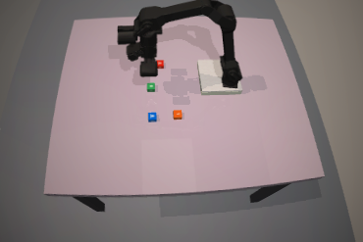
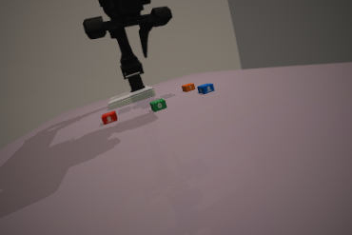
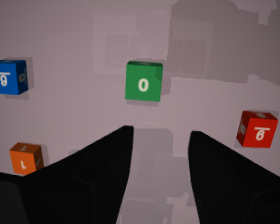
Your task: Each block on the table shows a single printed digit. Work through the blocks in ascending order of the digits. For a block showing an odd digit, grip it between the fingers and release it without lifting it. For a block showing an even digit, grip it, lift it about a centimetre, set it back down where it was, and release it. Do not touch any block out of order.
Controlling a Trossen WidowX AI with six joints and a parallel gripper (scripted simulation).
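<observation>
A green block [image 1: 151,87] [image 2: 158,105] [image 3: 144,82] shows 0. An orange block [image 1: 178,114] [image 2: 188,88] [image 3: 26,159] shows 1. A blue block [image 1: 152,117] [image 2: 205,88] [image 3: 13,77] and a red block [image 1: 160,64] [image 2: 109,117] [image 3: 256,130] each show a digit with a bar above it in the wrist view; whether 6 or 9 is hard to tell. All four rest on the table. My gripper [image 2: 136,54] [image 3: 161,138] is open part way and empty, high above the table. The green block lies ahead of the fingertips in the wrist view. The fingertips are hidden in the top view.
The arm's base stands on a white plate [image 1: 208,80] [image 2: 119,103], to the right of the blocks in the top view. The red block lies right of the fingers in the wrist view; blue and orange lie left. Arm shadows fall across the pink table [image 1: 235,148] [image 2: 266,153].
</observation>
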